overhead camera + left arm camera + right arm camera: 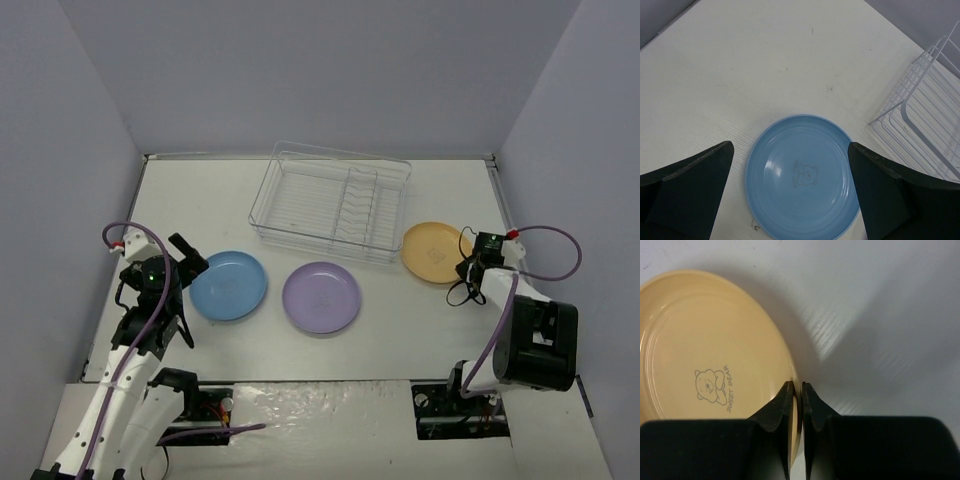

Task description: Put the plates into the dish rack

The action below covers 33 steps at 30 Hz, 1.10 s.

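Right claw, seemingly tight on yellow plate

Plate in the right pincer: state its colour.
The plate is yellow-orange with a bear print; right wrist view.

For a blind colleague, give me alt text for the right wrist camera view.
The right gripper is shut on the rim of the yellow-orange plate, with the white table beyond. The plate bears a small bear drawing.

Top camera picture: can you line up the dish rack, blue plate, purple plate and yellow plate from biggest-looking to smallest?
1. The dish rack, clearly biggest.
2. The blue plate and purple plate look alike, so a tie.
3. The yellow plate looks slightly smaller, but the right gripper hides its edge, so that is unsure.
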Available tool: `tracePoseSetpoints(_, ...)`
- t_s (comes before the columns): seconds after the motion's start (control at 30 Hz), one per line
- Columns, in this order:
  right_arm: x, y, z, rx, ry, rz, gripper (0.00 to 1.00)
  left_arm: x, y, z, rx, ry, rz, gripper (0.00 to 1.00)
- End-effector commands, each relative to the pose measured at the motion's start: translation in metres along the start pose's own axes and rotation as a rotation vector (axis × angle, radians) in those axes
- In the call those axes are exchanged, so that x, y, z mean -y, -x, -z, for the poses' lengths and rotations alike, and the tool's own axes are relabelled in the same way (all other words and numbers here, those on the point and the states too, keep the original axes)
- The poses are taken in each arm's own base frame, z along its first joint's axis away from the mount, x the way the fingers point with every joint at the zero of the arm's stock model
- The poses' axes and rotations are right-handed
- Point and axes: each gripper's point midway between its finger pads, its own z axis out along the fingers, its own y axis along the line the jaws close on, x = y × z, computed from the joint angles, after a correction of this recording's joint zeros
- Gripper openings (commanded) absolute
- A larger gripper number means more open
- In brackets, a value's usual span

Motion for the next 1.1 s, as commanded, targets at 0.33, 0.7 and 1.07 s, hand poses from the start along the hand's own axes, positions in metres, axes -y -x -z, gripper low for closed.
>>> tracePoseSetpoints(0.33,0.017,0.121,0.109,0.389,-0.173,-0.023,0.0,0.006,0.019,0.001,0.058,-0.008,0.043,0.97)
tracePoseSetpoints(0.7,-0.135,0.248,0.258,0.878,0.32,0.362,0.0,0.008,0.019,0.0,0.055,-0.01,0.041,0.97)
tracePoseSetpoints(1.07,-0.343,0.163,0.352,1.418,0.393,1.448,0.0,0.006,0.016,-0.007,0.033,0.029,0.013,0.97)
